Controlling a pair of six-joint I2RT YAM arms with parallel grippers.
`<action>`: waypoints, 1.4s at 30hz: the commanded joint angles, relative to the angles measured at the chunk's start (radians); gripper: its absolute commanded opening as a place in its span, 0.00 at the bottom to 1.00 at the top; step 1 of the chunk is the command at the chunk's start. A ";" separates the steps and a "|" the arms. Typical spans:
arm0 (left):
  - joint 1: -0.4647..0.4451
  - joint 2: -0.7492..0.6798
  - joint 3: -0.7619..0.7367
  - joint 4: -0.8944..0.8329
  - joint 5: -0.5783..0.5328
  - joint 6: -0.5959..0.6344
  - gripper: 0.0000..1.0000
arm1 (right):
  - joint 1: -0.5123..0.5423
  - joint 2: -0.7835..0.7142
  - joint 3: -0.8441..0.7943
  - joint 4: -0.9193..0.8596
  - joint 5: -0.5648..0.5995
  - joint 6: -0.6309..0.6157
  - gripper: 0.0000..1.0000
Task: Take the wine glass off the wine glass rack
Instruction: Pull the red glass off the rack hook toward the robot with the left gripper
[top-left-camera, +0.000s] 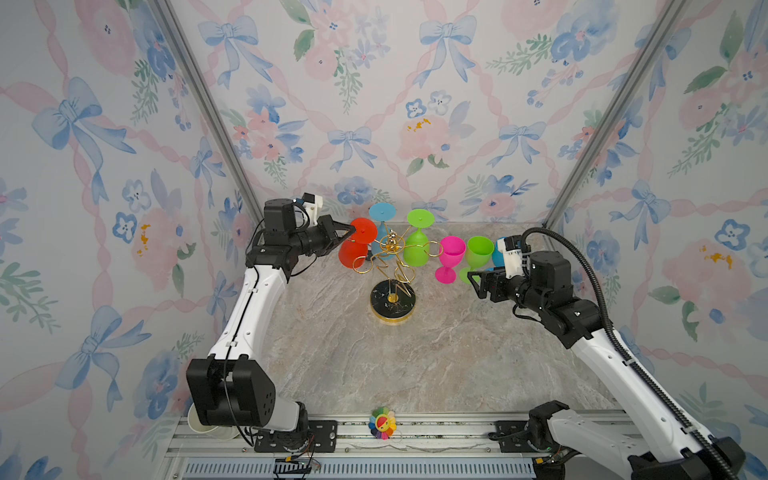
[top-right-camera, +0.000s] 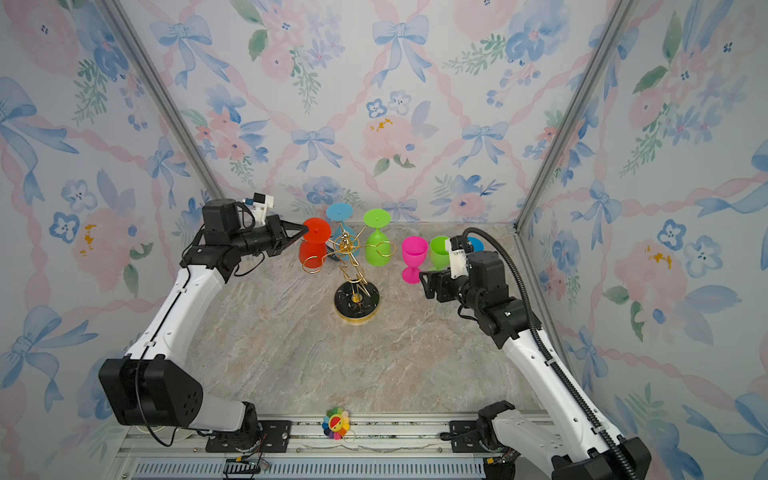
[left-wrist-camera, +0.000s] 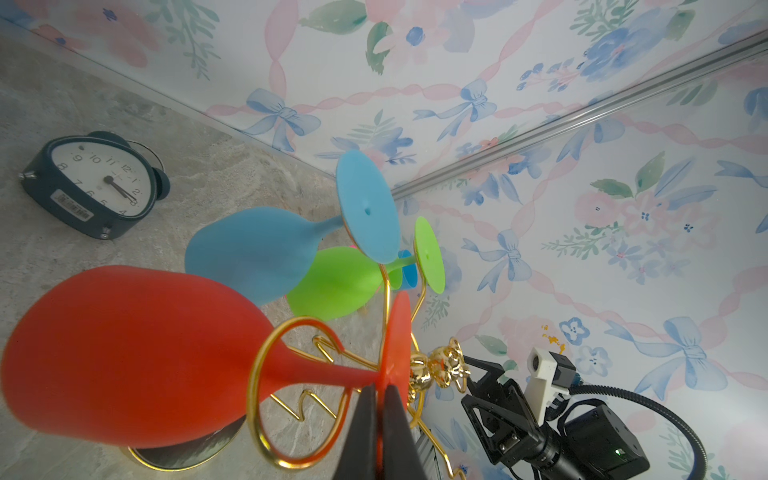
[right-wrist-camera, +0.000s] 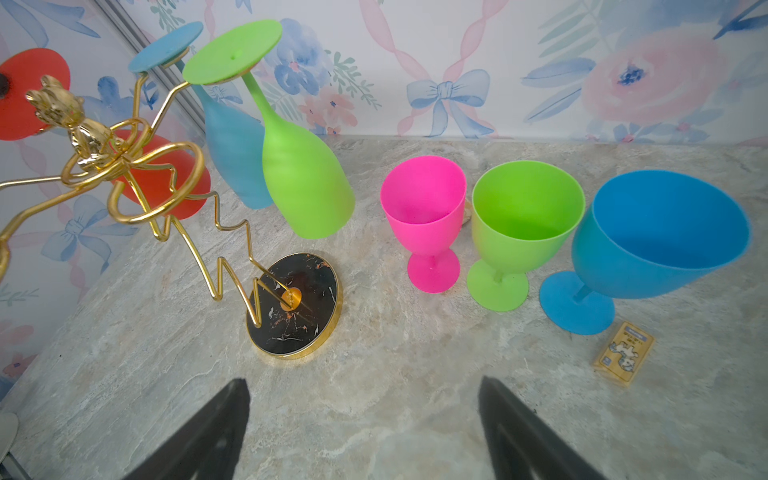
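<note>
The gold wire wine glass rack (top-left-camera: 392, 305) (top-right-camera: 357, 301) (right-wrist-camera: 293, 307) stands mid-table on its round black base. A red wine glass (top-left-camera: 351, 255) (top-right-camera: 311, 254) (left-wrist-camera: 124, 353) hangs upside down at the rack's left side, foot uppermost. My left gripper (top-left-camera: 351, 235) (top-right-camera: 305, 234) (left-wrist-camera: 380, 388) is shut on the edge of its red foot disc. In the left wrist view a gold loop crosses in front of the stem. My right gripper (top-left-camera: 473, 282) (top-right-camera: 424, 284) (right-wrist-camera: 361, 386) hangs open and holds nothing, high over the table right of the rack.
A blue glass (top-left-camera: 382, 212) and a green glass (top-left-camera: 415, 249) also hang on the rack. Pink (right-wrist-camera: 424, 208), green (right-wrist-camera: 523, 208) and blue (right-wrist-camera: 660, 237) glasses stand upright at the back right beside a small yellow card (right-wrist-camera: 623, 353). A clock (left-wrist-camera: 91, 183) lies behind the rack.
</note>
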 joint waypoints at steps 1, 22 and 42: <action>-0.010 0.026 0.053 0.003 0.015 0.002 0.00 | 0.013 -0.004 -0.008 0.013 0.011 0.011 0.89; -0.011 0.120 0.143 0.002 0.030 0.012 0.00 | 0.016 0.006 -0.008 0.021 0.014 0.006 0.89; -0.036 0.151 0.160 0.002 0.047 0.022 0.00 | 0.027 0.006 -0.014 0.028 0.023 0.007 0.89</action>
